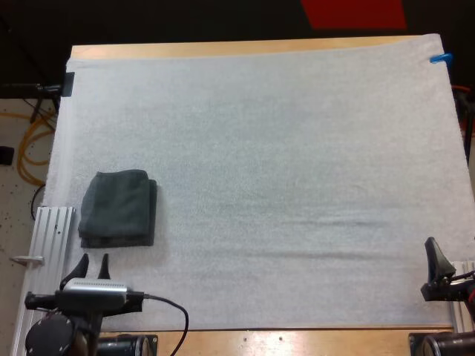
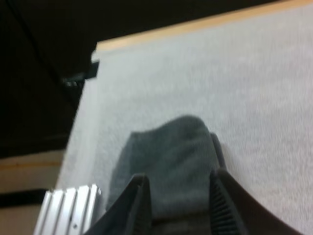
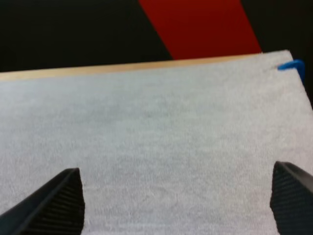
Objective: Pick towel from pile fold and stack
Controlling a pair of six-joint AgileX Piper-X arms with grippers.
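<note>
Left gripper [image 1: 95,261] released, fingers apart just short of the folded towel [image 1: 119,208].
Right gripper [image 3: 176,205] spread wide over the white mat [image 1: 282,148], well apart from the towel.

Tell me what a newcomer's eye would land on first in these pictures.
The folded dark grey-green towel stands out at once, lying alone near the left edge of the wide white mat. The left pincer is open just at the towel's near side. The right pincer is wide open over bare mat near the right edge.
</note>
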